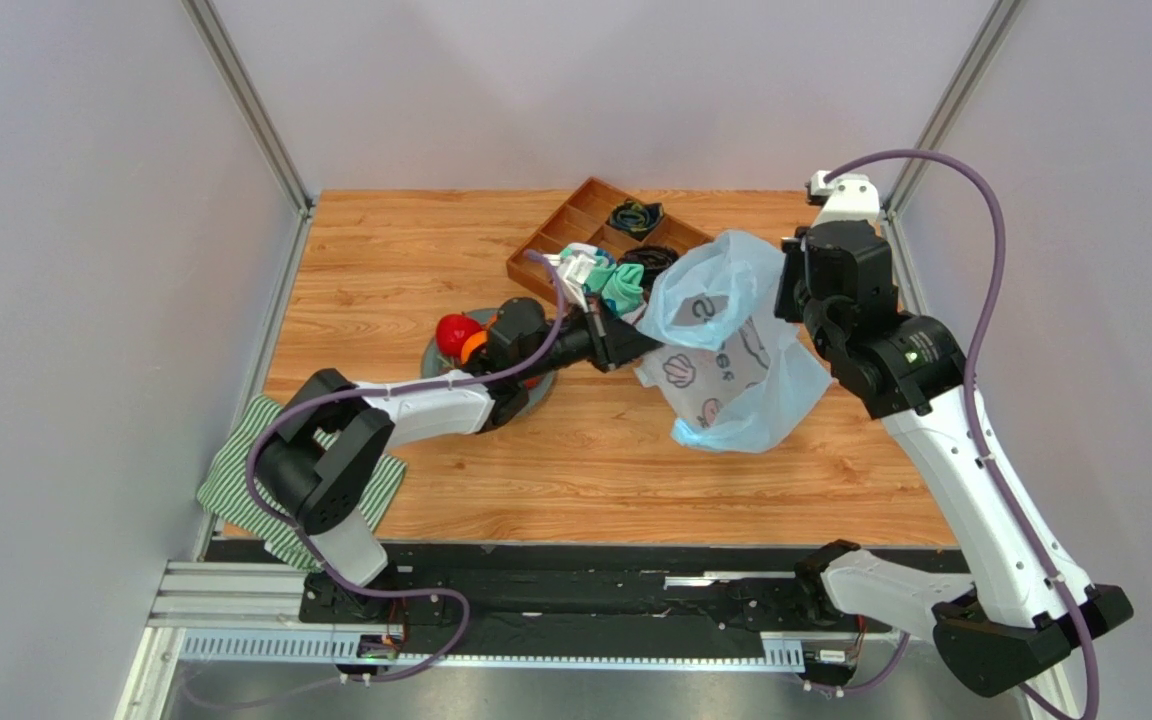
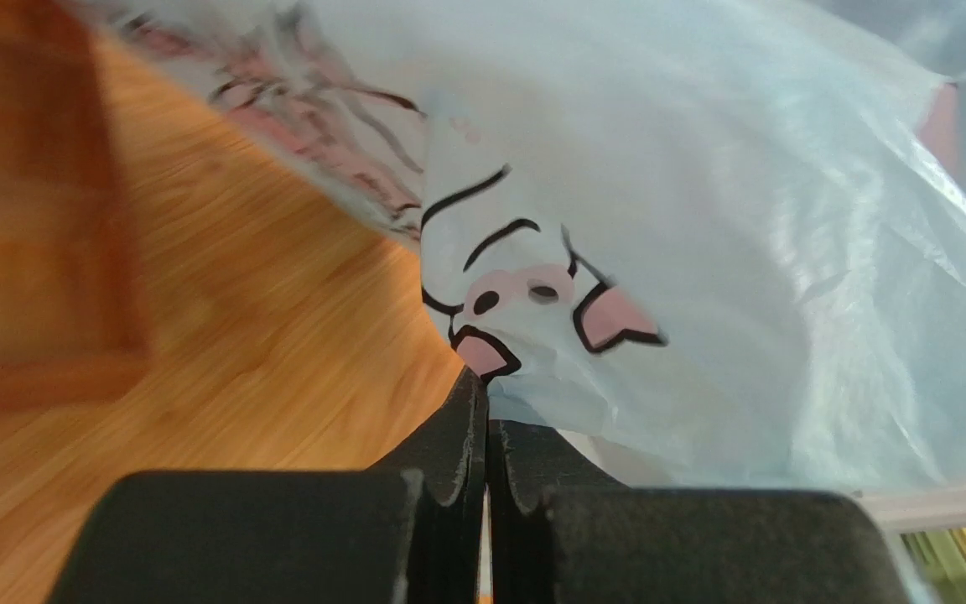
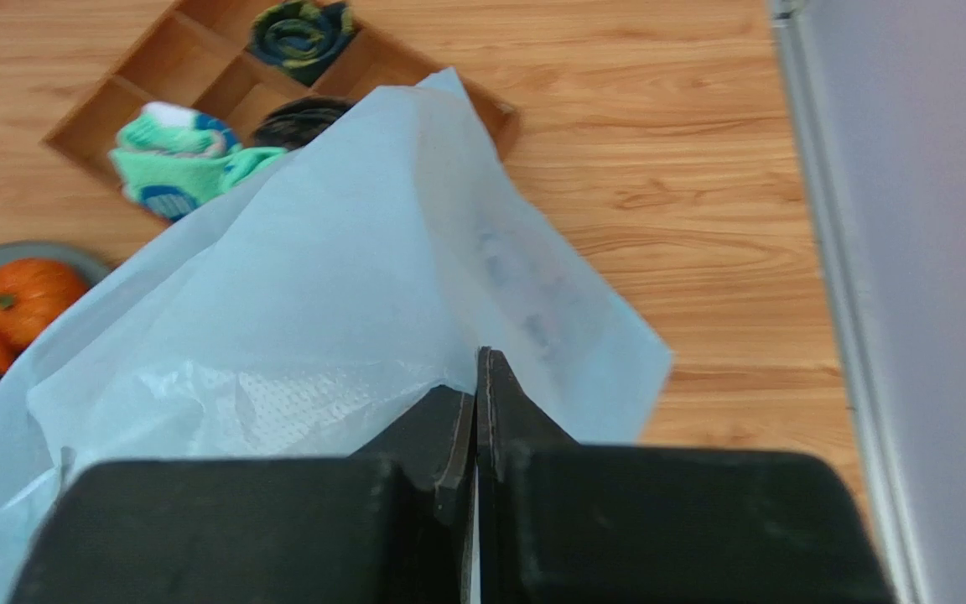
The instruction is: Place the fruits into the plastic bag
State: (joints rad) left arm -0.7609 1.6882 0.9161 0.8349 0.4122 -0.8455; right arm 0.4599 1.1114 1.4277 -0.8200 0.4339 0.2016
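The light-blue plastic bag with pink and dark cartoon print hangs raised over the table's middle right. My right gripper is shut on its upper right edge; in the right wrist view the film runs into the closed jaws. My left gripper is shut at the bag's left edge, and the printed film meets its closed tips. A red apple and an orange fruit sit on the grey plate, partly behind my left arm. The ribbed orange fruit shows in the right wrist view.
A wooden compartment tray stands at the back centre, with a teal cloth item and dark rolled items in it. A green-striped cloth lies at the near left. Metal frame posts and grey walls bound the table.
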